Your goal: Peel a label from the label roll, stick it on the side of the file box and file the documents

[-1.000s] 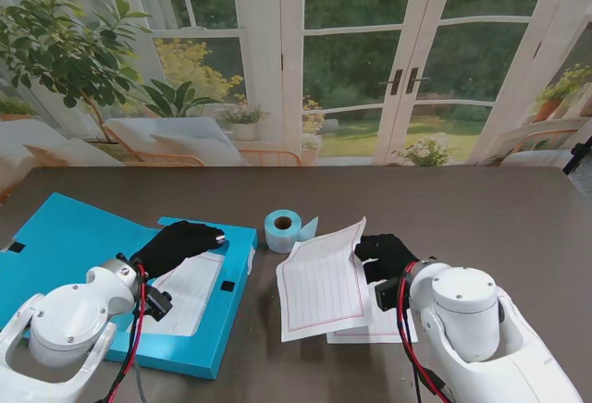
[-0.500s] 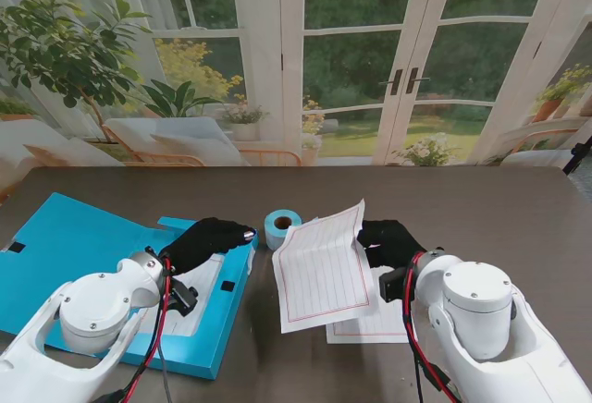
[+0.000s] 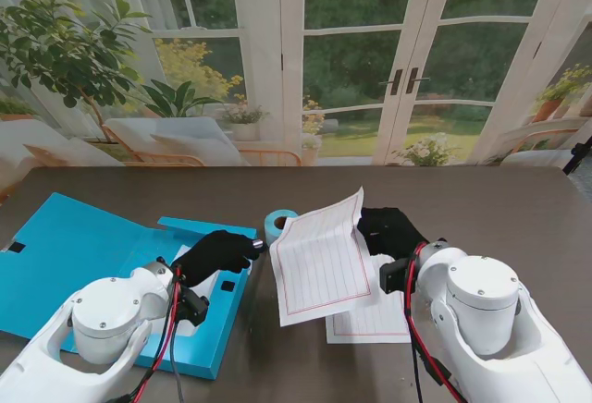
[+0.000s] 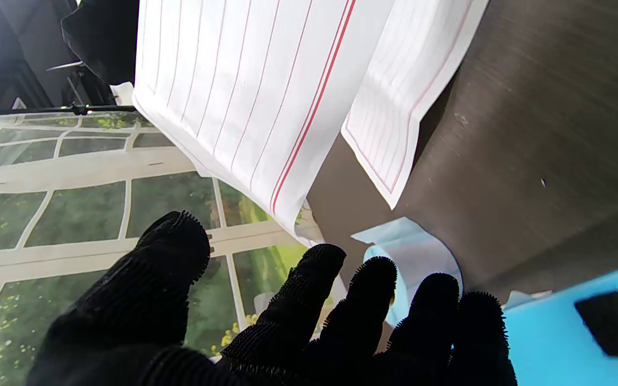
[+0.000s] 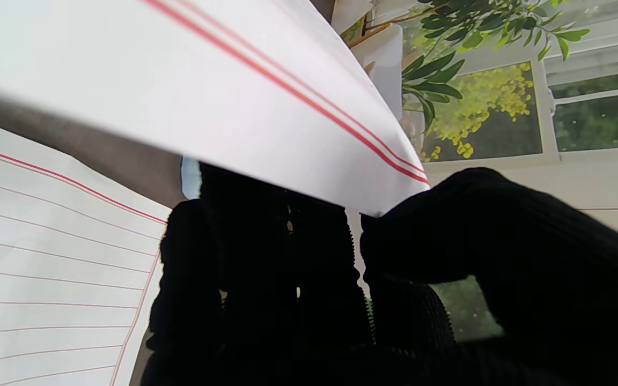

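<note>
Fingers first: your right hand (image 3: 390, 230), in a black knit glove, pinches the right edge of a white lined paper sheet with a red border (image 3: 321, 260); in the right wrist view the thumb (image 5: 448, 230) presses that edge against the curled fingers (image 5: 266, 252). Your left hand (image 3: 217, 251), same black ribbed glove, holds nothing; its fingers (image 4: 362, 300) lie close side by side with the thumb (image 4: 164, 268) set apart.

Items, largest to smallest:

1. Dark brown wood-grain table (image 3: 499, 209), matte, flat.
2. Bright blue plastic file box (image 3: 65, 246), lying opened flat at your left, with small black square fasteners on its panels. Your left hand hovers over its right edge. A white sheet lies inside under the arm.
3. Held lined sheet, lifted off the table and tilted, slightly bowed, between your two hands.
4. Second lined paper sheet with red border (image 3: 375, 320), flat on the table, partly under the held sheet, just beside your right arm.
5. Pale blue label roll with a cardboard core (image 3: 278, 223), cylindrical, standing on the table just beyond the box's right corner, partly hidden behind the held sheet. In the left wrist view a loose curl of its tape (image 4: 411, 252) shows beyond your fingertips.
</note>
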`<state>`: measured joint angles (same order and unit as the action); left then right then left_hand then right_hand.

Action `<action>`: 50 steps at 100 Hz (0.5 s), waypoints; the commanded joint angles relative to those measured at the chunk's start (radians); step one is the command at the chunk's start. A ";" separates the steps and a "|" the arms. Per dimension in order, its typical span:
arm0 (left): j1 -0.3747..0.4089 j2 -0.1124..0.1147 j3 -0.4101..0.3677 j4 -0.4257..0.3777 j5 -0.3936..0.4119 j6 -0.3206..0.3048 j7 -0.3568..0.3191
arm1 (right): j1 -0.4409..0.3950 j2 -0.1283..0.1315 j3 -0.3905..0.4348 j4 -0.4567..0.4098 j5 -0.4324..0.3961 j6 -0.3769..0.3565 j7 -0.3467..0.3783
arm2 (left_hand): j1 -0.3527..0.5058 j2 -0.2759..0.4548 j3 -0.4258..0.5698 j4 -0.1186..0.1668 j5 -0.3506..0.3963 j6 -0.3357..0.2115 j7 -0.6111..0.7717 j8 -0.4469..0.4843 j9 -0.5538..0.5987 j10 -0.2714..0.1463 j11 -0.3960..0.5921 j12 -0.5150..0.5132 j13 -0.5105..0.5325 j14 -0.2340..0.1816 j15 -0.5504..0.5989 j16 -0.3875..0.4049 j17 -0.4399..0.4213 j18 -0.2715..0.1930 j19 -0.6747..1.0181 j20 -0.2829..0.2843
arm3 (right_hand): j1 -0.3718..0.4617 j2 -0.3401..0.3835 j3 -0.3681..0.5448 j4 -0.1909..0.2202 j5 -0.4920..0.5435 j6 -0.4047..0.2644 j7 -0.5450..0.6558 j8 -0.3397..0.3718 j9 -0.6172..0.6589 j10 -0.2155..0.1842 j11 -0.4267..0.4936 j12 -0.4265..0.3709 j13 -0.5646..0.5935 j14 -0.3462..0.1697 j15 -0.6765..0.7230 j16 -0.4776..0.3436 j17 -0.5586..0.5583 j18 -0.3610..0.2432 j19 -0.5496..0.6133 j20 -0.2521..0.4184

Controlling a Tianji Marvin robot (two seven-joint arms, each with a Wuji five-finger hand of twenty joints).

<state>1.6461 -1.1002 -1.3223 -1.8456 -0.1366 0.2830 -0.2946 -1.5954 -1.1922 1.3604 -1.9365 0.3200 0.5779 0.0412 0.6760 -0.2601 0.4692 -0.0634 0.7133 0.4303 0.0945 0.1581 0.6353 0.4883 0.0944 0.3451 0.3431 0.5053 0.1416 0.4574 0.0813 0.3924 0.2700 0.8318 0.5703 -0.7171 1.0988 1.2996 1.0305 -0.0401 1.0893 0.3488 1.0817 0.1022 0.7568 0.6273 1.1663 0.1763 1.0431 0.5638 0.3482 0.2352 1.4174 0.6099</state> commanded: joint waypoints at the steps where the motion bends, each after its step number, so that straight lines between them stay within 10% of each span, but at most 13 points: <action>1: -0.005 -0.010 0.010 0.005 -0.018 0.017 -0.022 | 0.004 -0.006 -0.004 -0.018 0.004 -0.008 0.010 | -0.004 0.032 -0.030 -0.005 -0.002 0.004 -0.014 -0.008 0.022 0.012 0.004 0.008 0.021 0.027 0.017 0.016 0.015 0.003 0.003 0.018 | 0.015 -0.024 0.027 0.041 0.029 -0.012 -0.002 0.020 0.022 0.006 0.008 0.020 0.050 0.002 0.018 -0.009 0.305 0.015 0.053 -0.010; 50: -0.063 -0.029 0.083 0.058 -0.077 -0.001 0.013 | 0.005 -0.012 -0.016 -0.010 0.054 -0.028 -0.001 | 0.007 0.041 -0.054 -0.002 -0.005 0.008 -0.016 -0.009 0.022 0.013 0.002 0.009 0.015 0.025 0.020 0.018 0.008 -0.002 0.001 0.033 | 0.017 -0.024 0.030 0.042 0.031 -0.008 -0.007 0.025 0.022 0.010 0.006 0.023 0.048 0.008 0.019 -0.007 0.299 0.019 0.055 -0.009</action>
<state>1.5913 -1.1146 -1.2465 -1.7931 -0.2007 0.2960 -0.2738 -1.5802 -1.1986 1.3501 -1.9418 0.3688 0.5554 0.0273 0.6760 -0.2491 0.4392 -0.0634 0.7130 0.4425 0.0929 0.1536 0.6476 0.4996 0.0947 0.3451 0.3434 0.5137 0.1522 0.4583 0.0841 0.3996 0.2698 0.8456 0.5703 -0.7171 1.1087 1.3000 1.0305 -0.0394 1.0889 0.3543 1.0816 0.1035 0.7568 0.6374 1.1663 0.1773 1.0433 0.5638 0.3482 0.2361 1.4179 0.6098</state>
